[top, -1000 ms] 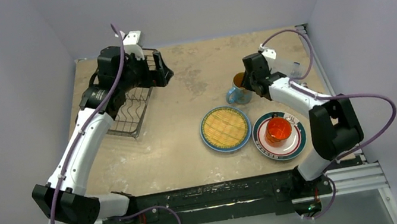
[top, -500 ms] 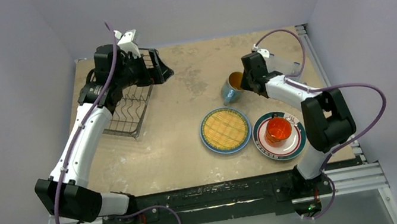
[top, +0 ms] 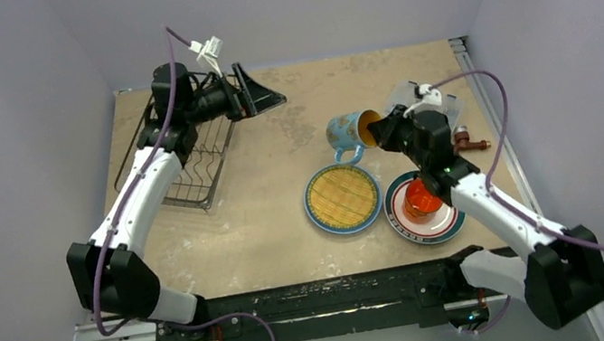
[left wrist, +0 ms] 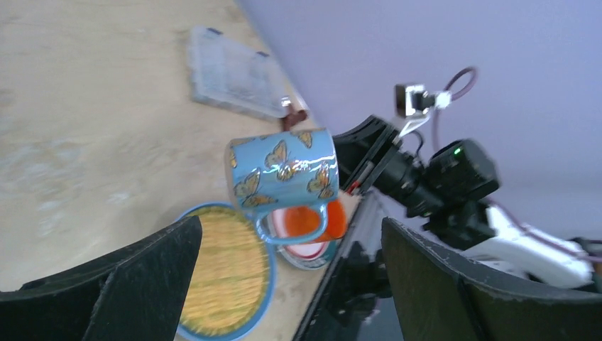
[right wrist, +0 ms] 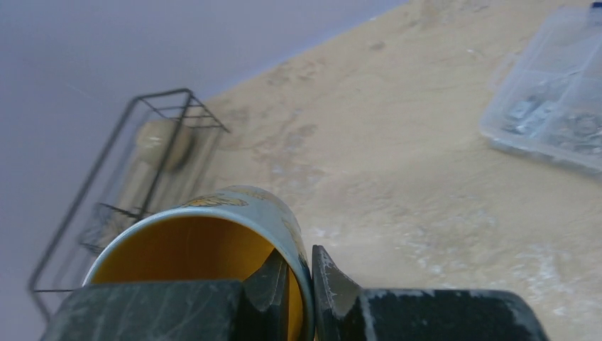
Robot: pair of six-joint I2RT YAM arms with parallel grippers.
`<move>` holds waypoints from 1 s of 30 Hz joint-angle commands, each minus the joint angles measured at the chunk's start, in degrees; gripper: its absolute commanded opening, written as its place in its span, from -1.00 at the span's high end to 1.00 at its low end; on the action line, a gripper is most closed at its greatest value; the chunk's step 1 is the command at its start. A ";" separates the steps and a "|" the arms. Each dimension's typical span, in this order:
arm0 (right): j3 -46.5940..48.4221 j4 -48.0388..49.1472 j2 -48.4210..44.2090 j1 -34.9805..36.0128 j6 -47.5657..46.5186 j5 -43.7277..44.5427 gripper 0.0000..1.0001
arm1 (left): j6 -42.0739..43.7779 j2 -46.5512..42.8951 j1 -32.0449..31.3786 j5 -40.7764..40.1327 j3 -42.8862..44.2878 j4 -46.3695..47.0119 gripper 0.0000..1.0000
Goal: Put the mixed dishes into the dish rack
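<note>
Dish rack [top: 188, 166] left — woven plate [top: 342, 197] centre; cup [top: 423, 197] on rimmed plate [top: 448, 222] beside.

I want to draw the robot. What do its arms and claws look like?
The left arm and right arm are white tubes with black joints, each trailing a purple cable. The left claw and right claw have two black wedge-shaped fingers each.

Lifted: blue mug [top: 345, 132] now off tabletop [top: 288, 218].
R claw [top: 377, 132] has pinched its rim & raised it, tipped sideways; L claw [top: 262, 94] has swung off the dish rack [top: 189, 175] twd the mug.
</note>
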 commanded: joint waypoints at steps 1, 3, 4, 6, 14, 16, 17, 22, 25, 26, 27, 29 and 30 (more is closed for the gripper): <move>-10.37 28.84 -7.42 0.05 15.91 -6.79 1.00 | -23.12 4.92 -0.91 14.59 -5.20 28.96 -0.93; -14.00 34.74 -8.70 -0.11 20.97 -7.48 1.00 | -25.86 6.49 -1.82 15.42 -5.41 31.30 -0.93; -14.97 37.32 -9.20 -0.20 22.84 -7.68 1.00 | -26.30 7.23 -2.15 15.48 -5.43 31.39 -0.93; -16.44 41.75 -9.91 -0.41 25.95 -7.31 1.00 | -27.85 8.38 -3.09 15.55 -6.00 32.67 -0.93; -19.59 45.76 -11.69 -3.02 36.07 -3.40 1.00 | -46.40 14.45 -7.19 17.27 -9.35 55.72 -0.87; -21.03 47.88 -11.62 -4.96 40.08 -3.39 1.00 | -50.78 16.13 -8.32 17.20 -9.83 60.77 -0.84; -21.94 49.74 -11.27 -6.13 42.16 -3.40 1.00 | -52.54 17.00 -8.66 17.18 -9.89 62.46 -0.82; -24.90 58.78 -6.81 -9.82 50.98 -4.92 1.00 | -54.73 19.00 -9.77 16.38 -10.67 64.32 -0.76; -24.67 62.44 -3.62 -9.90 52.65 -5.82 1.00 | -55.13 19.49 -10.71 16.12 -10.90 64.11 -0.70; -24.25 63.68 -2.58 -9.93 52.78 -6.53 1.00 | -55.22 19.61 -11.14 16.05 -10.90 64.10 -0.69; -23.80 64.79 -1.77 -9.93 52.69 -7.06 1.00 | -55.19 19.63 -11.52 16.04 -10.96 63.93 -0.68; -22.93 66.39 -0.48 -9.82 52.70 -7.60 1.00 | -55.10 19.95 -12.55 16.08 -11.12 63.27 -0.67; -22.47 66.59 -0.13 -9.80 52.68 -8.09 1.00 | -55.21 20.23 -12.99 16.18 -11.12 62.87 -0.66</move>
